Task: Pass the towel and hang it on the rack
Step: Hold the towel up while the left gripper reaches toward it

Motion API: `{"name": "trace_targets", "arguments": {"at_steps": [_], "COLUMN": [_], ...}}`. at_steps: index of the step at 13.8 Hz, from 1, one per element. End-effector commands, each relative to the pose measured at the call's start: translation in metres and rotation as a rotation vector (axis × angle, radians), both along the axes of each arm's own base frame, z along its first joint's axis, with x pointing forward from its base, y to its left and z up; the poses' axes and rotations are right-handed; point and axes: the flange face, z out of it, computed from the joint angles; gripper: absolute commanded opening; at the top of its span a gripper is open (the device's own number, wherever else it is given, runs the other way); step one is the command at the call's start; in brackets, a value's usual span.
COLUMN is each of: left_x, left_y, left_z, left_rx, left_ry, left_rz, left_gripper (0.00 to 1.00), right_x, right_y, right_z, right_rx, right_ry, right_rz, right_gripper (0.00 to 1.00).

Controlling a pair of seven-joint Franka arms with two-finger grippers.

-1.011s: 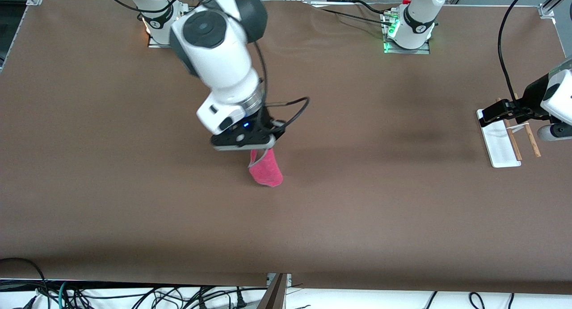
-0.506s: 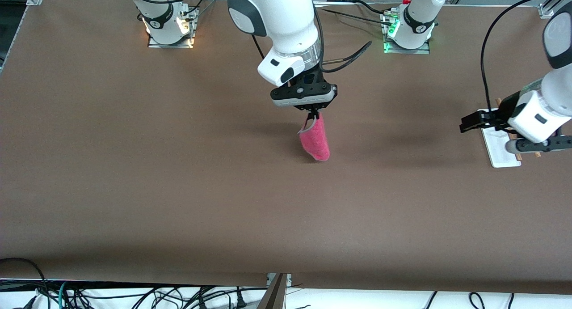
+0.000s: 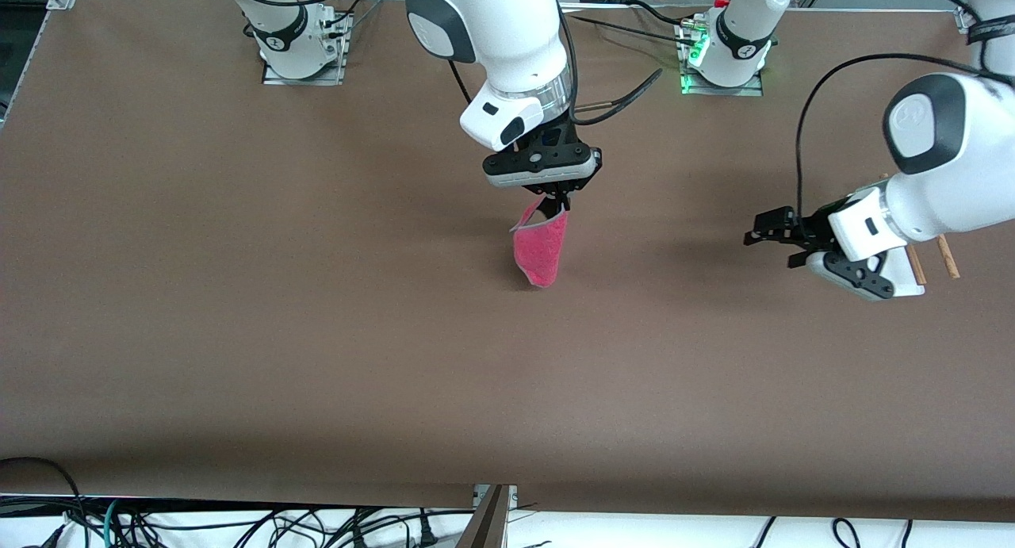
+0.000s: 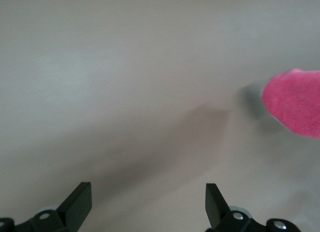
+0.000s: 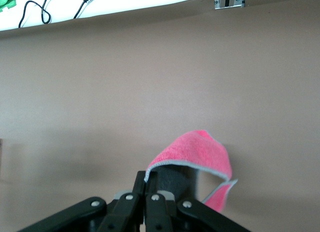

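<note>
Over the last second I have carried the towel (image 3: 541,247) from nearer the right arm's end to above the middle of the counter (image 3: 238,334). The right claw (image 3: 555,202) is pinching the towel by its top edge; the cloth hangs clear of the surface, pink face outward, grey edging visible. In the same interval the left claw (image 3: 767,236) has left the rack (image 3: 912,274) and swung toward the towel. It now hovers over the counter between rack and towel, fingers spread. The rack stands near the edge at the left arm's end, mostly hidden by the left arm. Judgement: handover is imminent; no contact yet. No readable labels or writing appear.
</note>
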Motion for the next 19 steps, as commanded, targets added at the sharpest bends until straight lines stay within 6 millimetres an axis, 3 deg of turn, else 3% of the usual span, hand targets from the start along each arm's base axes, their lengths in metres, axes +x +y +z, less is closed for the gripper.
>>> {"name": "trace_targets", "arguments": {"at_steps": [1, 5, 11, 19], "left_x": [-0.015, -0.031, -0.032, -0.049], "left_y": [-0.026, -0.095, -0.14, -0.184], "left_z": [-0.026, -0.052, -0.113, -0.104], "left_rx": [-0.124, -0.218, -0.33, -0.364], "left_ry": [-0.091, -0.191, -0.33, -0.332], "left_rz": [-0.055, -0.148, -0.196, -0.241], "left_gripper": [1.0, 1.0, 1.0, 1.0], "right_x": [-0.001, -0.003, -0.004, -0.006], "right_y": [-0.001, -0.003, -0.011, -0.014], "right_z": [0.009, 0.018, 0.038, 0.048], "right_rx": [0.003, 0.014, 0.031, 0.041], "right_ry": [-0.014, -0.02, -0.033, -0.04], "right_rz": [-0.006, -0.004, -0.005, -0.004], "right_gripper": [0.0, 0.0, 0.0, 0.0]}}
